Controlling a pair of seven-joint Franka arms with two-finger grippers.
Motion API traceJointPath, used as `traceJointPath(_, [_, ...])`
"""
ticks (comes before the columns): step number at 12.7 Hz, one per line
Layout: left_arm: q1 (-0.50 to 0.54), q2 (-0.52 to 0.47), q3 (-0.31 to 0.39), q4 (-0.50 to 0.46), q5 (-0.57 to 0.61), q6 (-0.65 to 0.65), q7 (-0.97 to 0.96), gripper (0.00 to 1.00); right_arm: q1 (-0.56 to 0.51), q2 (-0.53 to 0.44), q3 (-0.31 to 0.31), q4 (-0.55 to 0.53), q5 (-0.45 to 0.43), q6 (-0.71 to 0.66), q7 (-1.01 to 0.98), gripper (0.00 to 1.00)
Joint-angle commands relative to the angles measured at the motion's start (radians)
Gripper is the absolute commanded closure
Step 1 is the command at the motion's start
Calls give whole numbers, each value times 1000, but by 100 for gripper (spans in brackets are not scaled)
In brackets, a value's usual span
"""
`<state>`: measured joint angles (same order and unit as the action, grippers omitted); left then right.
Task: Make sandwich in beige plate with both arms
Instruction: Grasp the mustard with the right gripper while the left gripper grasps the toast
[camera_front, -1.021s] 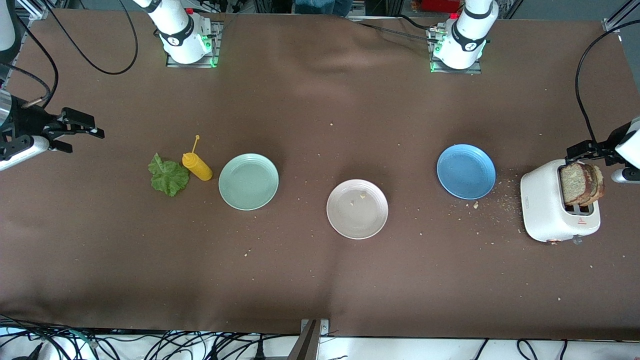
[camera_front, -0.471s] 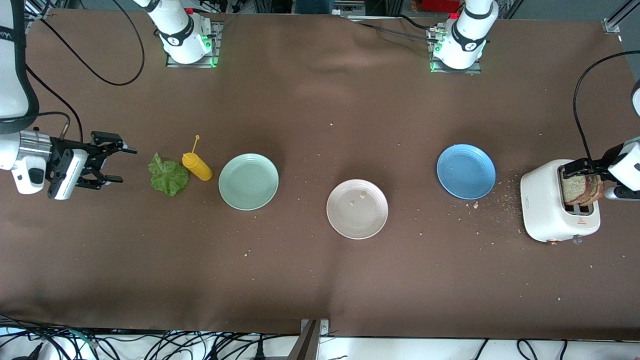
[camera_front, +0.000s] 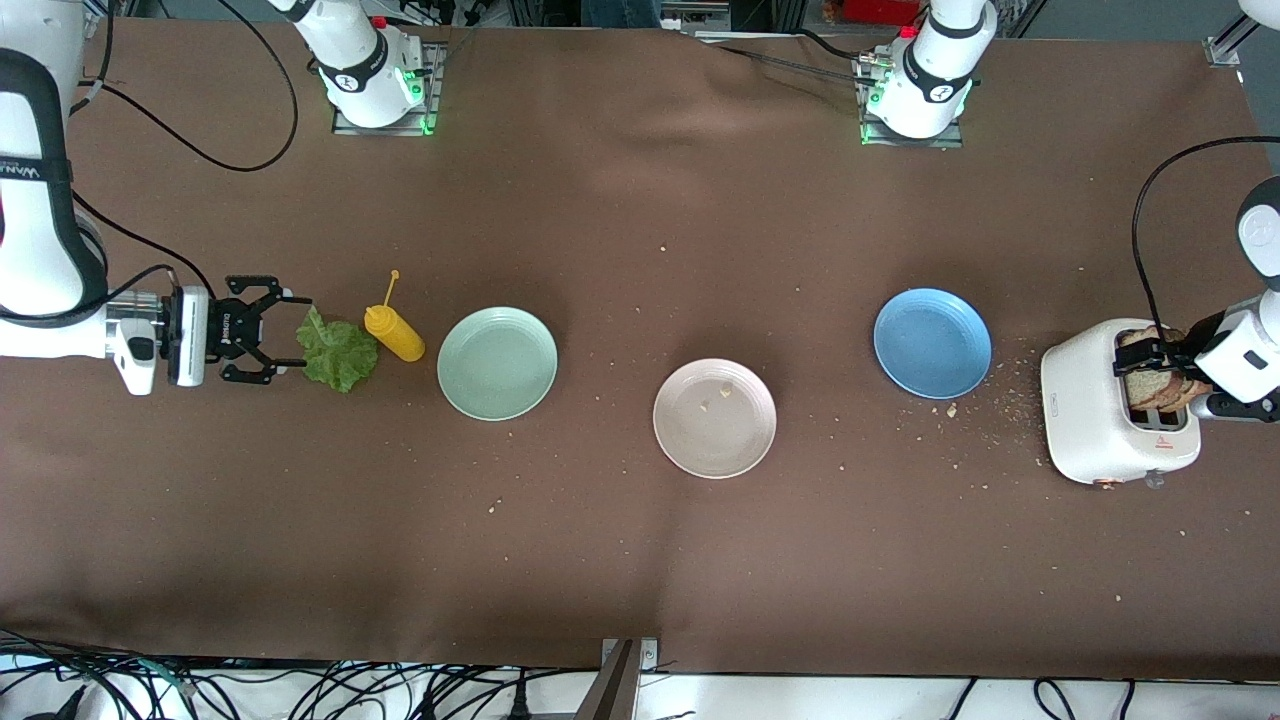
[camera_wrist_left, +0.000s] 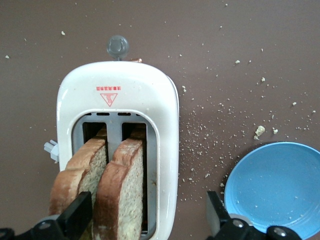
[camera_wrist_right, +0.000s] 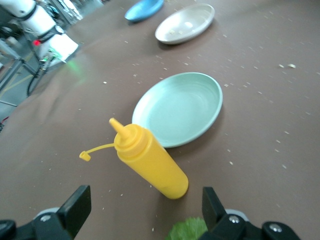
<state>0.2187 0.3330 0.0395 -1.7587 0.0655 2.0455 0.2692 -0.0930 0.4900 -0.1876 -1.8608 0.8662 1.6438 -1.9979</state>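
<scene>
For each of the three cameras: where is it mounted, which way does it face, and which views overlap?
Front view: high, facing both bases; right end effector open at the ruffled green lettuce leaf.
Left wrist view: looks down past the open left end effector onto brown bread slices in the white toaster.
Right wrist view: looks over the yellow squeeze bottle.
Both wrist views share the round blue plate.

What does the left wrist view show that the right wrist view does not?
Only the left wrist view shows the white toaster with two bread slices standing in its slots. Only the right wrist view shows the yellow squeeze bottle, the mint-green plate, the beige plate and a bit of lettuce. Both show the blue plate and crumbs on the brown table.
</scene>
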Motion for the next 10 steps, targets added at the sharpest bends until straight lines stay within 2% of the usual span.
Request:
traceJointPath(1, [14,27,-9,8,-29,22,27,6,-27,99,5,11,104,-79,-297,5])
traceJointPath(2, [15,28,-9,8,-30,21,27,23,-27,120,5,12,150,-96,-381,5])
traceJointPath(4, [16,28,-9,4,-16,6,38,83,-24,148,14,14,189,-101,-429,5])
traceJointPath(5, [16,28,-7,5,-16,-7,86,100,-24,162,26,14,207,-99,-474,5])
traceJointPath(7, [30,26,-4,25,-16,-19,128,100,-17,212,33,14,255,-117,-542,5])
traceJointPath(8, [27,28,-4,57,2,-66,128,100,-14,231,34,14,286,-124,-561,5])
traceJointPath(10, [24,29,-6,166,39,-181,128,100,-17,260,63,15,307,-130,-575,5])
